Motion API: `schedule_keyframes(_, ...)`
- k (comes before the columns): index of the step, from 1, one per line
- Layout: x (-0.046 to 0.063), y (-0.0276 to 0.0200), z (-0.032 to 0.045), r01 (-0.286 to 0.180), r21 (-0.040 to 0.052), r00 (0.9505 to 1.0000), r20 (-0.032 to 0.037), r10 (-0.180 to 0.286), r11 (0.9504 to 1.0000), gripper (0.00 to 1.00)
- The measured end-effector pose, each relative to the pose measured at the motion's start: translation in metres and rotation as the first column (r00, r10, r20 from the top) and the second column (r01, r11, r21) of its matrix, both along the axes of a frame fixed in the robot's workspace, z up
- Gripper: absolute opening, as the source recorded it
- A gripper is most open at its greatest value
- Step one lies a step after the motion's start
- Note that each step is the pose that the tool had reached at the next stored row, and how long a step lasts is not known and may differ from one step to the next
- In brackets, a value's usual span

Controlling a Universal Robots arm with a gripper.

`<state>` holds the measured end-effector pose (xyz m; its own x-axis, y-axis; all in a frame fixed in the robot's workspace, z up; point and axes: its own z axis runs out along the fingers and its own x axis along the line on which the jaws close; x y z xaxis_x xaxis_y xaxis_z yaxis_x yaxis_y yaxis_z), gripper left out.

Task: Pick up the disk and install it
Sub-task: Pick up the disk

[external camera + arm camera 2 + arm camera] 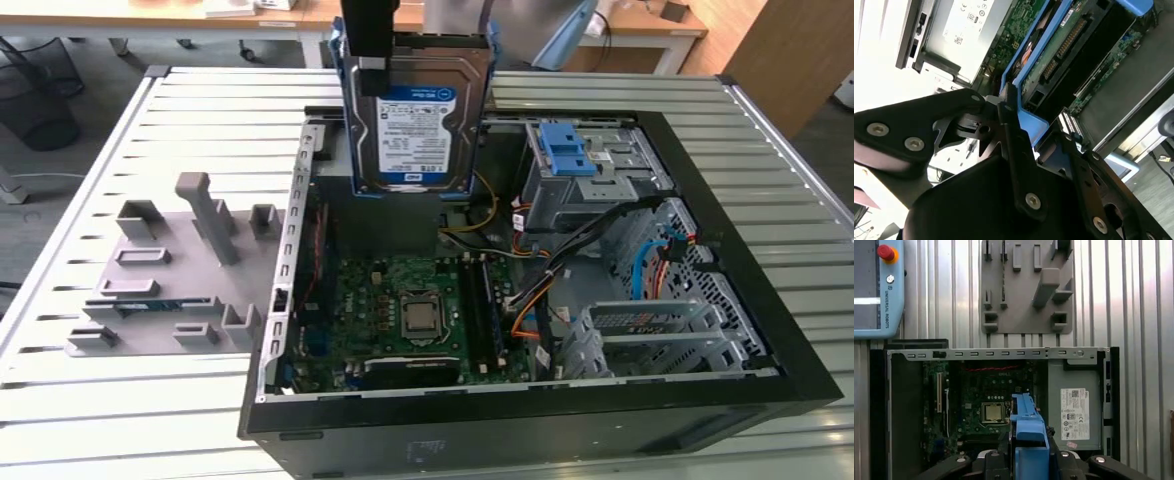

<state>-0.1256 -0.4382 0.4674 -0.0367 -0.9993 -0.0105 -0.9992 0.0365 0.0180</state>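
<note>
The disk (414,120), a silver-grey drive with a white-and-blue label in a blue carrier, hangs upright above the back of the open computer case (534,415). My gripper (400,55) is shut on its upper end, with a black finger (372,70) running down over the disk's labelled face. In the first wrist view the blue carrier (1029,432) sits between the fingers, above the motherboard (989,400). In the second wrist view the disk's circuit-board side (1064,47) shows, with the carrier's end (1026,125) clamped between the black fingers (1011,135).
Inside the case are a drive cage with blue latch tabs (574,150), a grey power supply with a white sticker (1074,412), cables (534,290) and a CPU socket (418,315). A grey fixture plate (167,280) lies at the exterior view's left. A teach pendant (876,287) rests on the slatted table (200,110).
</note>
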Motion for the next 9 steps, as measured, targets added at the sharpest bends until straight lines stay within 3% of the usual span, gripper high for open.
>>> schedule_keyframes(3,0.003,-0.0033,-0.0003,0.000,-0.0001,1.0000,-0.0001,0.000,1.0000,0.36)
schedule_keyframes(9,0.003,-0.0220,-0.0012,0.000,-0.0001,1.0000,-0.0001,0.000,1.0000,0.36)
